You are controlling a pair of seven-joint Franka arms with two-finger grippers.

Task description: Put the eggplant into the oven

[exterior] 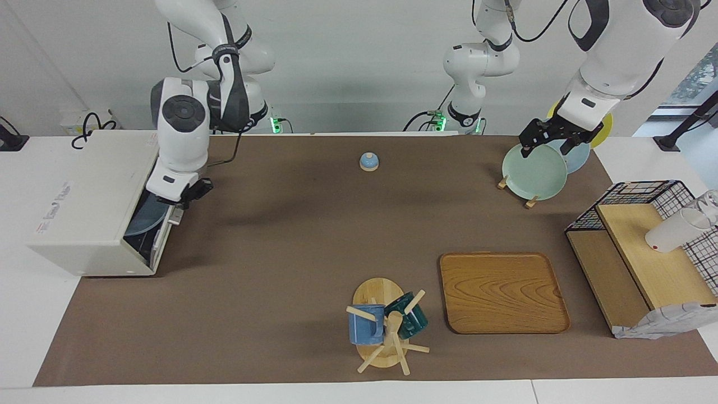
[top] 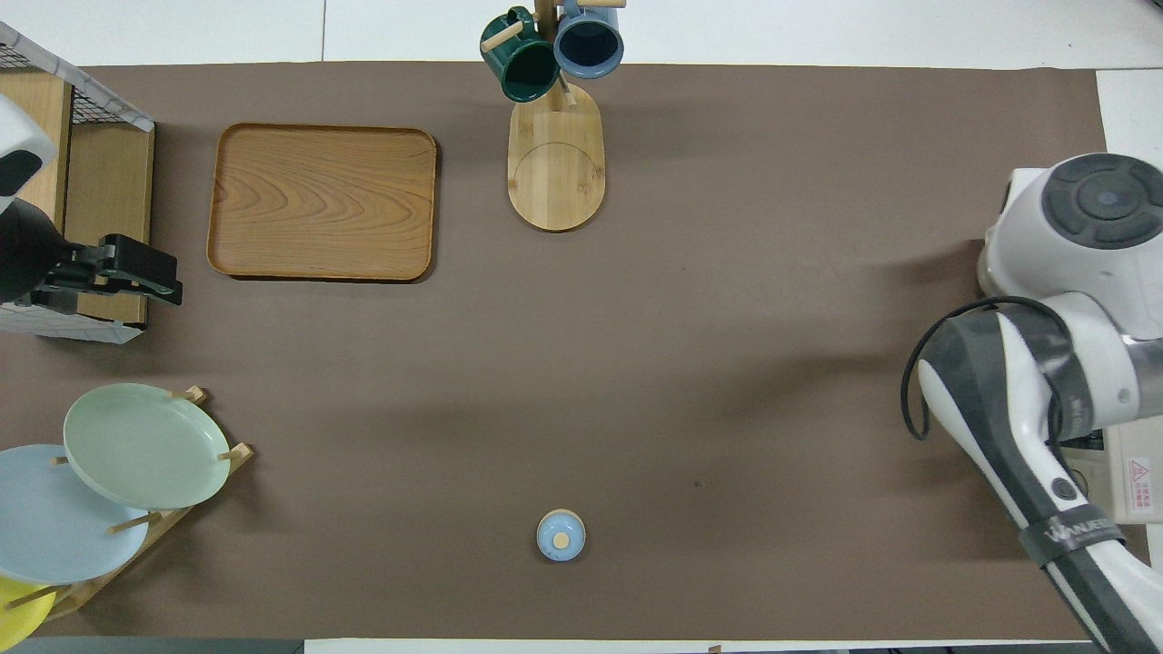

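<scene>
The eggplant is out of view in both views. The cream-white oven (exterior: 84, 196) stands at the right arm's end of the table, and its dark glass door (exterior: 147, 225) faces the middle of the table. My right gripper (exterior: 188, 196) is shut and sits at the upper edge of that door. In the overhead view the right arm covers it, and only a corner of the oven (top: 1127, 472) shows. My left gripper (exterior: 551, 145) (top: 150, 277) hangs open near the plate rack at the left arm's end and holds nothing.
A rack holds a green plate (exterior: 533, 171), a blue one and a yellow one. A wire-and-wood shelf (exterior: 645, 252) stands beside it, farther from the robots. On the mat are a wooden tray (exterior: 502, 292), a mug tree (exterior: 387, 325) with two mugs and a small blue bell (exterior: 369, 161).
</scene>
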